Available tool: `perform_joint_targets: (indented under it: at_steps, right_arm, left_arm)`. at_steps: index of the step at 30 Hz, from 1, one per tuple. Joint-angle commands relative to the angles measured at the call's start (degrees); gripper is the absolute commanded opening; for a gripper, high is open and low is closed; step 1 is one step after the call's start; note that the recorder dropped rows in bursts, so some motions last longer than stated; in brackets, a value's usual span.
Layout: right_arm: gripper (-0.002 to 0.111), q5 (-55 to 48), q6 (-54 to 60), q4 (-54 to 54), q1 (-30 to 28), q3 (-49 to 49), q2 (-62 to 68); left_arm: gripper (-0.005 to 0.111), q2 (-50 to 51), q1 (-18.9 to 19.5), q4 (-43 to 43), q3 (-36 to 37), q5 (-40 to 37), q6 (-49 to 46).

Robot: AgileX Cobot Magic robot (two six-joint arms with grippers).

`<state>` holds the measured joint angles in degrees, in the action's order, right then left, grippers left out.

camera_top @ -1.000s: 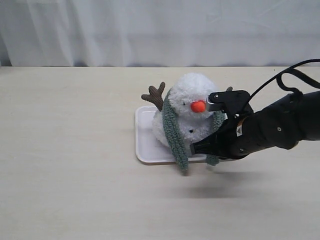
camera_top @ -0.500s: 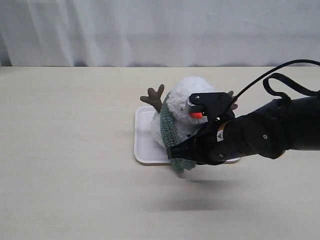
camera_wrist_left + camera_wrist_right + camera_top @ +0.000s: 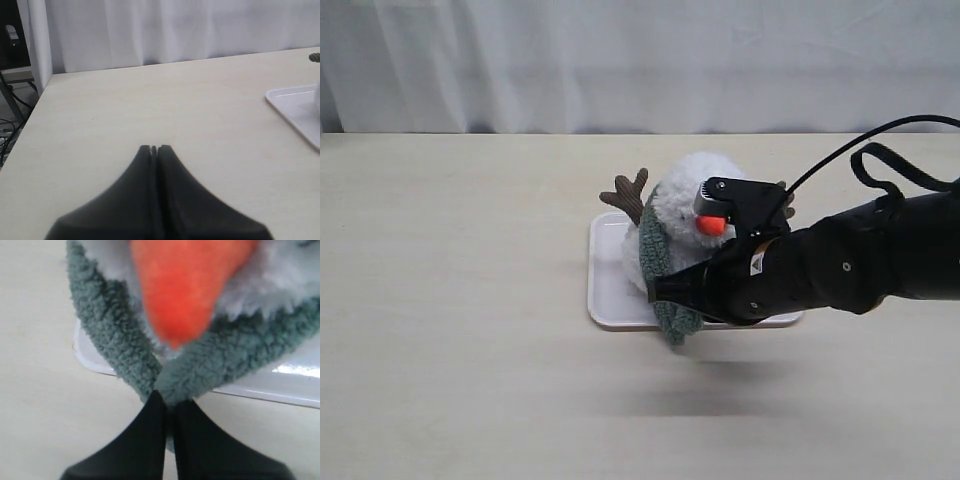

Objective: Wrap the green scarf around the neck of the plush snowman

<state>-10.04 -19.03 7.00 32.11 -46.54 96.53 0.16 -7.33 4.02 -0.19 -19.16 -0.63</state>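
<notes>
The right gripper is pinched tight on one end of the green scarf, low in front of the plush snowman and just under its orange nose. The snowman sits on a white tray, and both strands of the scarf looped behind it meet at the jaws. The step in hand looks like crossing the held end over the free one. That likely calls for a low, snug carry across, without tugging the light toy over. The left gripper rests closed, well apart, over the table.
</notes>
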Motion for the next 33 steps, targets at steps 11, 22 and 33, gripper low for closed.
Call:
perform_joint_targets:
  at_steps: [11,22,33]
  right_arm:
    - [0.004,3.35,-0.13,19.32,0.06,0.25,-0.31]
    - [0.004,3.37,4.72,18.70,0.06,0.25,0.28]
    - [0.004,2.84,12.21,19.03,0.06,0.25,-0.06]
  left_arm:
    - [0.000,-0.16,-0.05,0.06,0.19,0.54,-0.03]
    - [0.000,-0.16,-0.05,-0.05,0.19,0.65,-0.03]
    - [0.000,-0.16,-0.05,-0.05,0.19,0.65,-0.03]
